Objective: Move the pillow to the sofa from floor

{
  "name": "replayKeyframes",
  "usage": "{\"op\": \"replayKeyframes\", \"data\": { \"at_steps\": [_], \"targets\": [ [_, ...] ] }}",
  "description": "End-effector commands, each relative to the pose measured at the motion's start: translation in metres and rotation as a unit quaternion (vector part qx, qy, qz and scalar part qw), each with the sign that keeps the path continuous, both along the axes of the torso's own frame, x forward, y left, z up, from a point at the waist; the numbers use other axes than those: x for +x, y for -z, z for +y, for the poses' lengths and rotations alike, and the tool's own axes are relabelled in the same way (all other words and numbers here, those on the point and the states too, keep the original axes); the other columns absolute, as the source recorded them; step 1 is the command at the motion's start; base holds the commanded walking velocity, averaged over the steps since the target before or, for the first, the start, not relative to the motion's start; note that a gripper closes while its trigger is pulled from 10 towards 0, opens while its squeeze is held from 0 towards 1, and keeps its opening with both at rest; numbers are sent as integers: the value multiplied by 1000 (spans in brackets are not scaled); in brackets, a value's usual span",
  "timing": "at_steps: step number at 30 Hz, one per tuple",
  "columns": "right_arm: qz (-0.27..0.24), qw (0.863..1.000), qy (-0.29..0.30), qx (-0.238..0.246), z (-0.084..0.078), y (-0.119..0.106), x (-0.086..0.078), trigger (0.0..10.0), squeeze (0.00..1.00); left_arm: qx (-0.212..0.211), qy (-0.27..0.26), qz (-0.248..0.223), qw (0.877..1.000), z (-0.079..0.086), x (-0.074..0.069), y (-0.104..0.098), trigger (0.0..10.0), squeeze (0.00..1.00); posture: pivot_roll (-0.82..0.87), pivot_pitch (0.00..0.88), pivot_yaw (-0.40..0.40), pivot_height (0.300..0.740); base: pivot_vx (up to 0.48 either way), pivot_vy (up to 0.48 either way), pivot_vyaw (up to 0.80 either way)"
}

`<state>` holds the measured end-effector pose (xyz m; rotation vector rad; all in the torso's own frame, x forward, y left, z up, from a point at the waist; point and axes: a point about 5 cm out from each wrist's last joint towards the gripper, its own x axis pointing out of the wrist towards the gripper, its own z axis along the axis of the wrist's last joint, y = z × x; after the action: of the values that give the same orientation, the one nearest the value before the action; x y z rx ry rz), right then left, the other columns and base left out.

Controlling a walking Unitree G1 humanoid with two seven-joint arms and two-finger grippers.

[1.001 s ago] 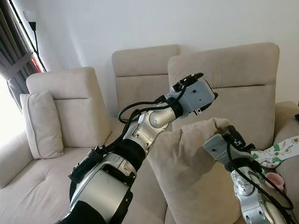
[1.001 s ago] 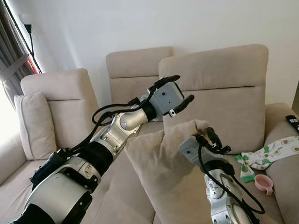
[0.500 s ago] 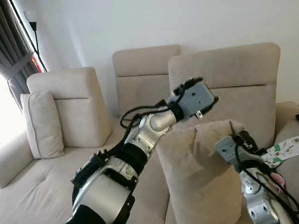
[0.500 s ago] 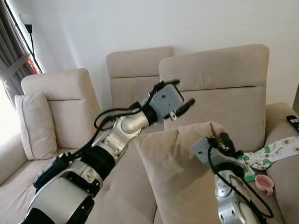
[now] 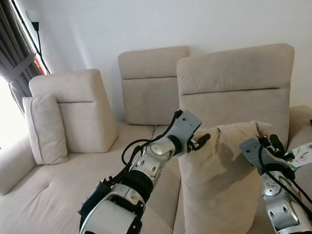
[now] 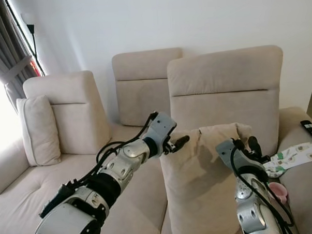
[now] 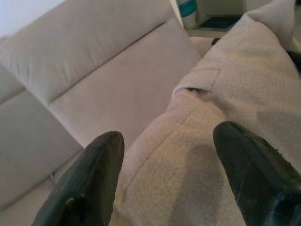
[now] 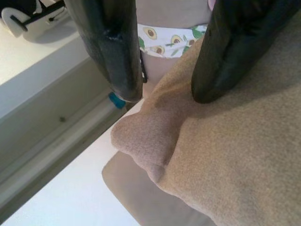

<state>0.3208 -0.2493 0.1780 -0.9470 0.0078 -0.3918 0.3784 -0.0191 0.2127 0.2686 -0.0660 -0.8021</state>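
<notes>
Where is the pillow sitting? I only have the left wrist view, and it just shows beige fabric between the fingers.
Observer: The pillow stands upright on the sofa seat, in front of the right-hand backrest.
Operator: Is the other arm holding it?
Observer: No. The right gripper is open at the pillow's top right corner.
Operator: Anything lying beside it?
Observer: An avocado-print cloth lies on the seat to its right.
</notes>
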Motion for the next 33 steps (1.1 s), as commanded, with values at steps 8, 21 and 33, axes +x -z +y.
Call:
{"op": "replayKeyframes", "data": {
  "at_steps": [8,21,33],
  "targets": [
    [37,999,-40,4,13,14,7,10000,0,-62,-91,114,987,27,5,39,10000,0,-94,0,151,740,0,0,0],
    [42,997,70,12,-35,29,2,10000,0,-120,-271,168,940,85,15,65,10000,0,-84,0,171,740,0,0,0],
    [51,995,69,50,-31,45,-1,10000,0,-158,-122,34,979,58,10,21,10000,0,-82,1,177,740,0,0,0]
  ]
}}
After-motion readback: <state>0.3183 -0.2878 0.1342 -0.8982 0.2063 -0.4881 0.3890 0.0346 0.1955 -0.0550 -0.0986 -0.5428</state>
